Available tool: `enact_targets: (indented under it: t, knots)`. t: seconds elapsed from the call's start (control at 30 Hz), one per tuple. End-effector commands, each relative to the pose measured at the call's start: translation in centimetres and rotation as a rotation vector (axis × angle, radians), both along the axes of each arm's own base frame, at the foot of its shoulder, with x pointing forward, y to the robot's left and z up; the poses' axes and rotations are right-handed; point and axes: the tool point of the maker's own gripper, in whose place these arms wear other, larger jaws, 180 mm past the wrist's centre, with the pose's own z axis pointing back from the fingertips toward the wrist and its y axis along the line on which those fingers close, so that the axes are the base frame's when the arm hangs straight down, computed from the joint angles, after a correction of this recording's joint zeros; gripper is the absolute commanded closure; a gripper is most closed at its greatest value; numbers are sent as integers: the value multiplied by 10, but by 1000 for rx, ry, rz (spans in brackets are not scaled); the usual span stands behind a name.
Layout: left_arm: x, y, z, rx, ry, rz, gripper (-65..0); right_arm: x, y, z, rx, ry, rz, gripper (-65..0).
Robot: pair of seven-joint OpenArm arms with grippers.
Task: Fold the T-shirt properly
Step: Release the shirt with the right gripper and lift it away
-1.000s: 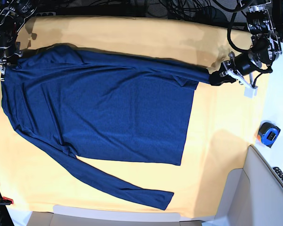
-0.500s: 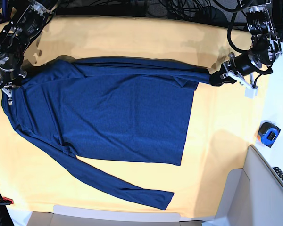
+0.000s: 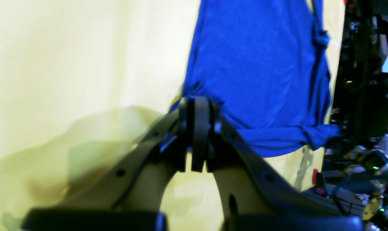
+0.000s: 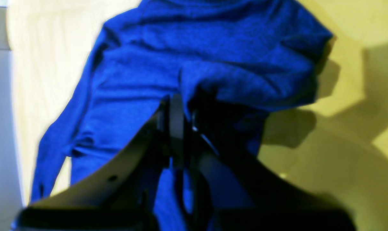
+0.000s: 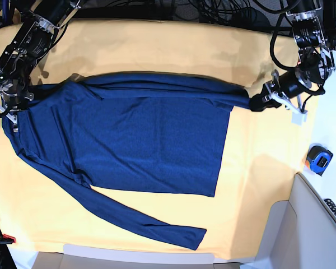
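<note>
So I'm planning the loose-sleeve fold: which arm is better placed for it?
Neither is free: both end effectors grip the T-shirt. The left end effector is likely better, nearer the loose cuff; the right holds the shoulder.

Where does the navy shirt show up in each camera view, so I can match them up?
Base: T-shirt spread across the middle, pinched at both ends.
Left wrist: upper centre-right, gripped by the left gripper.
Right wrist: upper centre, gripped by the right gripper.
Shared landmark: yellow-orange table cloth under it.
</note>
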Motion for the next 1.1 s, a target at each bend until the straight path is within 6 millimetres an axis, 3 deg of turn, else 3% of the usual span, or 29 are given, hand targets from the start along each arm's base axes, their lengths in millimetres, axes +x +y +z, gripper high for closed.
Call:
enact_targets:
  t: [0.0,0.13,0.33,0.47,0.6,0.73,1.07]
  knots:
    - [6,-1,10,-5,-34,-8,-3,7,-9,11,-35,-23,-9,0]
    - [8,-1,12,-8,-40,-7,-4,7,-7,0,-10,-2,-11,0]
    - [13,-1,16,-8,-54,-7,-11,7,-6,-1,-6,-2,-11,0]
    - [13,-1,16,-6,-54,-7,-73,7,-5,-3,2,1,-9,-5]
    - [13,-1,16,-6,-54,-7,-137,4,-3,-14,27,26,-9,-150]
    - [13,2,17,-2,-57,0,-154,4,2,-18,60,17,-2,-286]
    - [11,4,16,3,-49,0,-153,8,5,-14,98,-19,13,-307]
